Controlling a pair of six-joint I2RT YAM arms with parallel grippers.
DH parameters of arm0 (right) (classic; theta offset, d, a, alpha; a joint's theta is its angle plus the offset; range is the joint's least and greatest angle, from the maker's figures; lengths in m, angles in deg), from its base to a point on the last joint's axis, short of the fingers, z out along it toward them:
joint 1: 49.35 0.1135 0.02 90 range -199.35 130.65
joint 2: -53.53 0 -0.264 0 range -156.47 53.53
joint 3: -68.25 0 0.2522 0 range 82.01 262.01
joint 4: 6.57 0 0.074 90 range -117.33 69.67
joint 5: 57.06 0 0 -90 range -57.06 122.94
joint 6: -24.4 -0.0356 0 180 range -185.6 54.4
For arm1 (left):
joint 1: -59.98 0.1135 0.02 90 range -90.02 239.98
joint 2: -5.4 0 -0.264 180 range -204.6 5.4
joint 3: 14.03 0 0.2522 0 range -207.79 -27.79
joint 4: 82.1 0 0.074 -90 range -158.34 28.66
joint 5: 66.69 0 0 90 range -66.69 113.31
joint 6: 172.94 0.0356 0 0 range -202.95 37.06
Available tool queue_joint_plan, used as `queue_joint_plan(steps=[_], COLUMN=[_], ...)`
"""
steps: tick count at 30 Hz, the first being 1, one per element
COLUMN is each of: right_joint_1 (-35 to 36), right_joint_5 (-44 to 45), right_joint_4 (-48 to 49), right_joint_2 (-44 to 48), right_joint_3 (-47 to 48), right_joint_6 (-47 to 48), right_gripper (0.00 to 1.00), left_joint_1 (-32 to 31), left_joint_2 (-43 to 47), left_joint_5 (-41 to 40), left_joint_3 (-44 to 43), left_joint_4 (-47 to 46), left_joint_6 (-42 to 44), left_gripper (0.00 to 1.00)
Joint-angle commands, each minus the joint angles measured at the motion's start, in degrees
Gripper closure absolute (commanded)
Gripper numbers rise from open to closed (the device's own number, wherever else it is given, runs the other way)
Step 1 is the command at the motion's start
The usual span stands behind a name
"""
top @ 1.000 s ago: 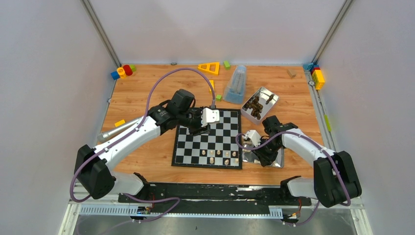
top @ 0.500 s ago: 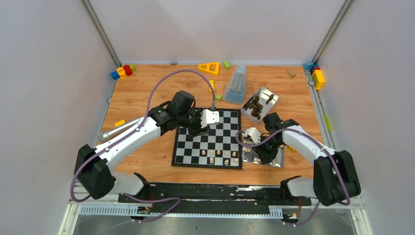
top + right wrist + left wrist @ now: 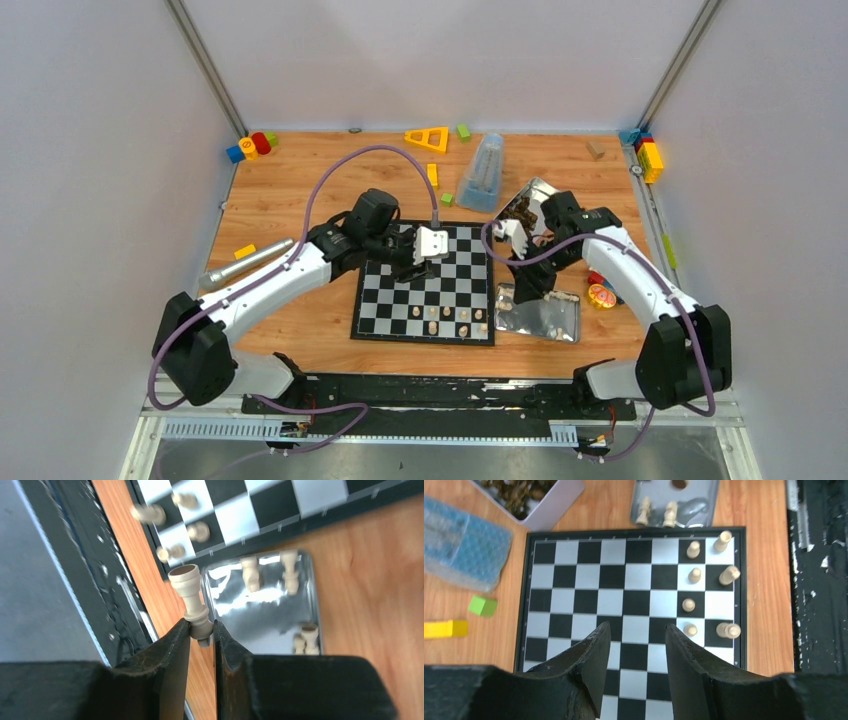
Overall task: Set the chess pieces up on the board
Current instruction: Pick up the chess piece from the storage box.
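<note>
On the board (image 3: 624, 575), a few chess pieces (image 3: 694, 574) stand by the near edge; most are left. The right claw (image 3: 201, 630) pinches one cream piece (image 3: 187, 587); the left claw (image 3: 636, 635) hangs open above

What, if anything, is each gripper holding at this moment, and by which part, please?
The right gripper pinches a cream chess piece by its narrow end, the wide end sticking out; the left gripper holds nothing.

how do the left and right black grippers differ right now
The left gripper is open and empty; the right gripper is shut on a pale cream chess piece. The left hangs over the black-and-white checkered board; the right is beside it. Both are black, two-fingered.
</note>
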Motion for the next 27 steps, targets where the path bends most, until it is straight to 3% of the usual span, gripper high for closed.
queue_joint_plan(steps=[1,10,27], right_joint_1=[-0.19,-0.11,0.08], right_joint_5=[-14.34,-22.49,-23.71], right_joint_4=[-2.51,-1.72,-0.95], right_joint_2=[-4.01,-9.53,-10.38], right_joint_3=[7.86,14.79,13.51], right_joint_6=[-0.68,-2.73,-3.16], right_gripper=[0.99,0.99,0.99], left_joint_1=[0.15,-2.49,-7.39], left_joint_2=[-1.32,-5.65,-11.31], left_joint_5=[10.58,13.61,9.85], left_joint_3=[0.38,-2.23,-6.25], left_joint_4=[-9.4,-16.44,-19.11], left_joint_6=[-1.89,-0.72,-1.31], left_gripper=[0.47,0.43,0.43])
